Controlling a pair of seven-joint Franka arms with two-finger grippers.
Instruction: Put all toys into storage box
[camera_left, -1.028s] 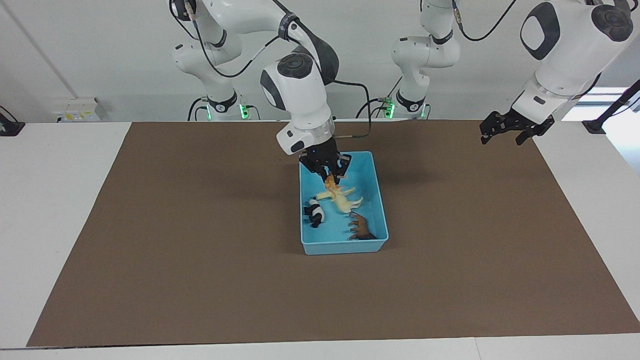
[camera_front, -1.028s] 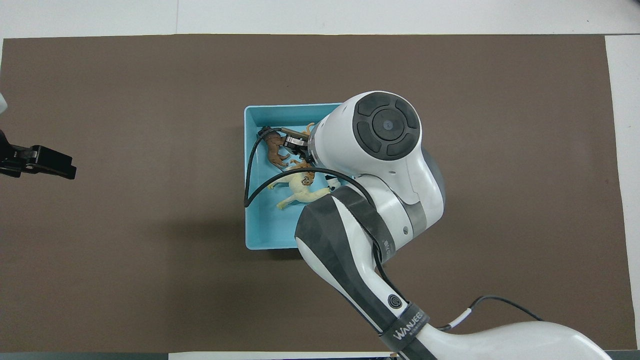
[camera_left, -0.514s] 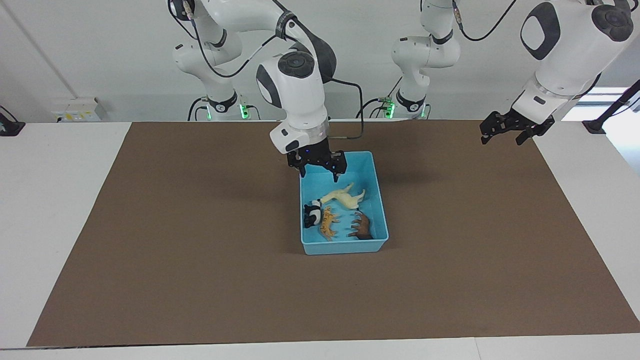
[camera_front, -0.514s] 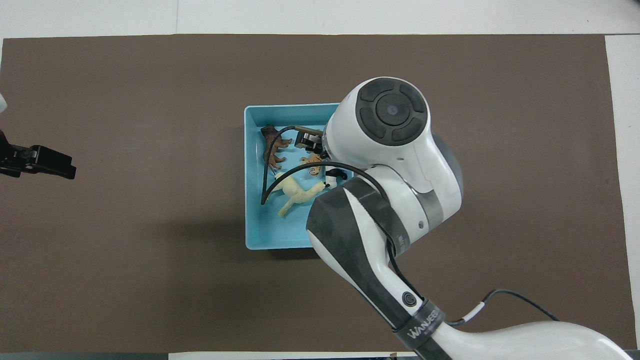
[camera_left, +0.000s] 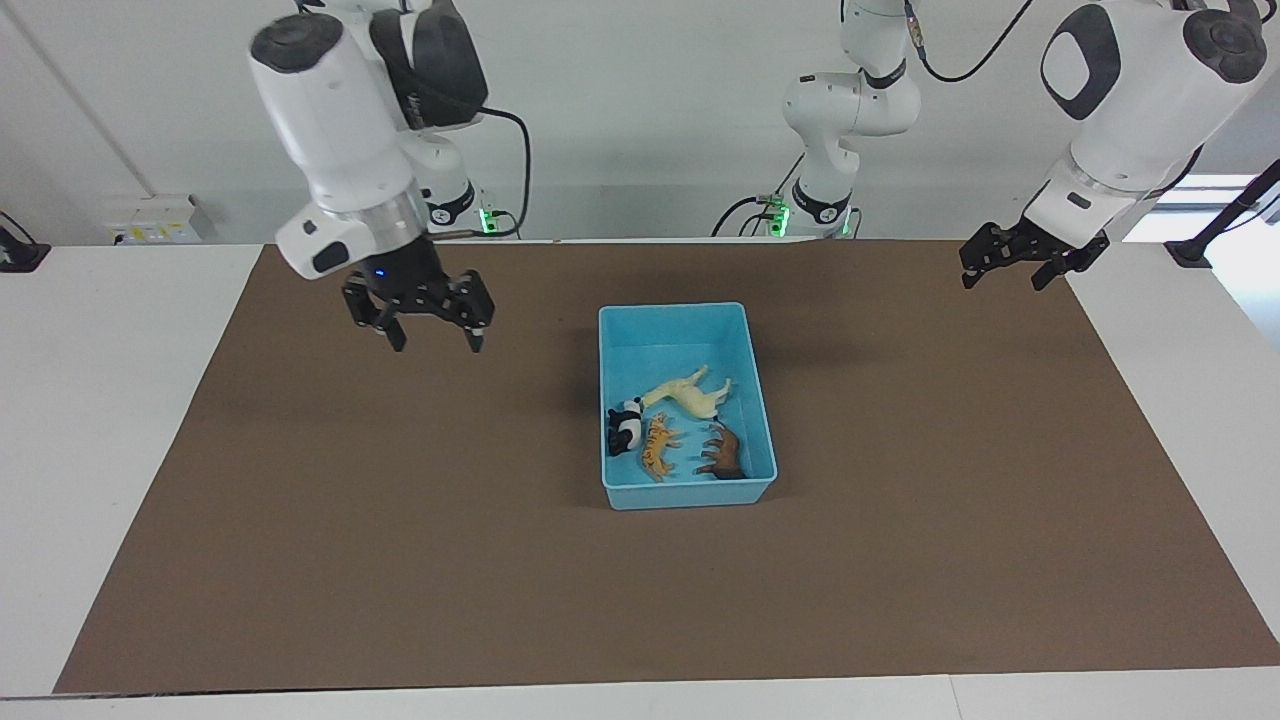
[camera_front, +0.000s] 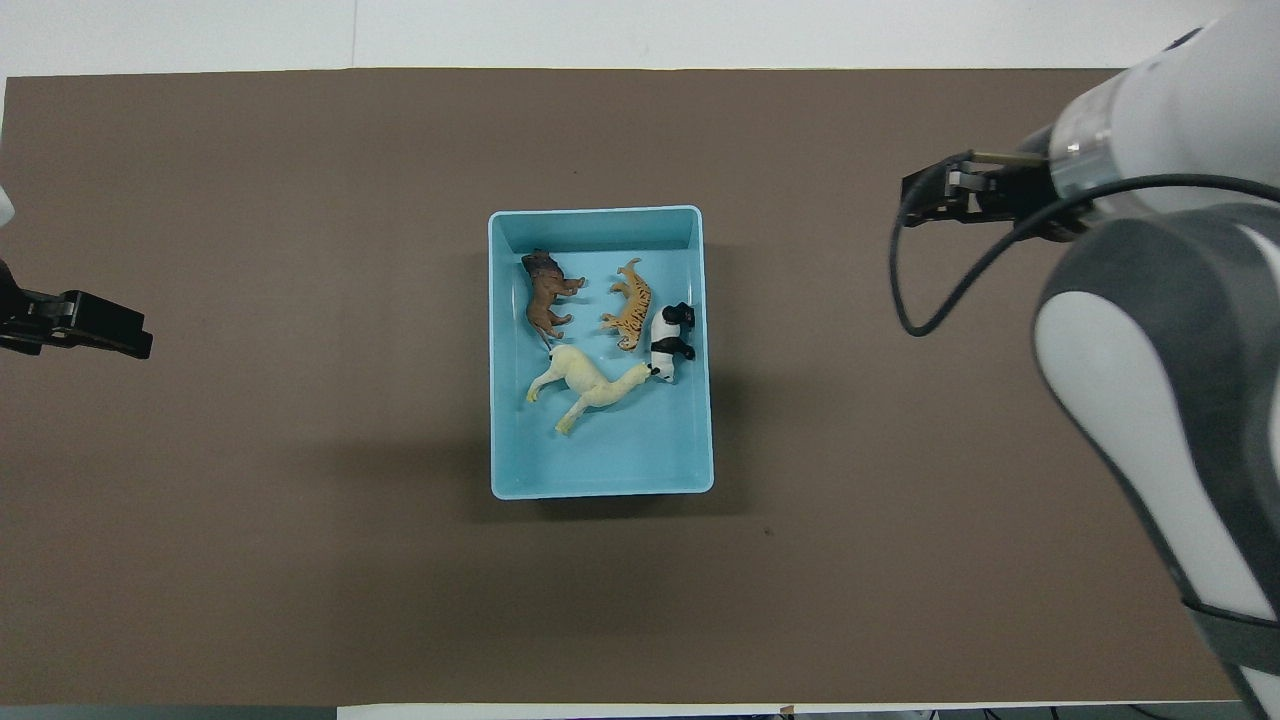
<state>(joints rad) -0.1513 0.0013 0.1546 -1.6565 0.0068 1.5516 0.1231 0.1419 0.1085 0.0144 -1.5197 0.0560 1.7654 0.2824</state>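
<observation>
Since the earlier frames, my right gripper (camera_left: 428, 338) has left the storage box (camera_left: 752, 385) and swung out toward the right arm's end of the table, where it now hangs in the air over the bare brown mat (camera_left: 400, 520), well apart from the box. Its fingers stand spread wide with nothing between them. The orange spotted cat (camera_left: 656, 447), which that gripper carried 1 second ago, now lies in the box on its side.

From where I sit, all 4 toys are inside the light blue box, which rests near the middle of the mat. The cream llama (camera_left: 690, 392) lies on its side about mid-box and is the toy nearest the robots. The black-and-white panda (camera_left: 626, 426) is beside the wall toward the right arm's end, its head touching or just beside the llama's head. The orange cat lies just beside the panda, between it and the brown lion (camera_left: 724, 455). The lion sits toward the left arm's end of the box, close to the wall farthest from the robots. In the overhead view I see the same 4 figures grouped in the farther part of the box.

My left gripper (camera_left: 1012, 266) waits over the mat's edge at the left arm's end, fingers apart and holding nothing.
</observation>
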